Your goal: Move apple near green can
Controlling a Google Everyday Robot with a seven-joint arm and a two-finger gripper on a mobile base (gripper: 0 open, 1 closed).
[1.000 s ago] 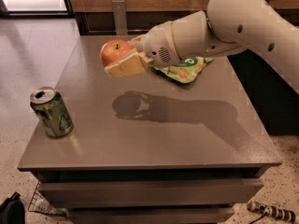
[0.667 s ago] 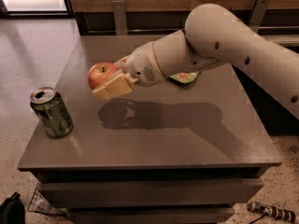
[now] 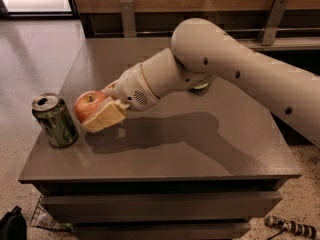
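The green can stands upright near the front left corner of the grey table, silver top with pull-tab up. The red-orange apple is just to the right of the can, a small gap between them. My gripper is shut on the apple, its cream fingers wrapping the apple's near and right side. The apple is low, at or just above the tabletop. My white arm reaches in from the right across the table.
A bit of a green snack bag peeks out behind my arm near the table's middle. A low wall with metal brackets runs behind the table. A wire rack and a dark bag lie on the floor at front left.
My gripper has carried the apple leftward and down, from the table's middle rear to just beside the green can. The can has not moved.
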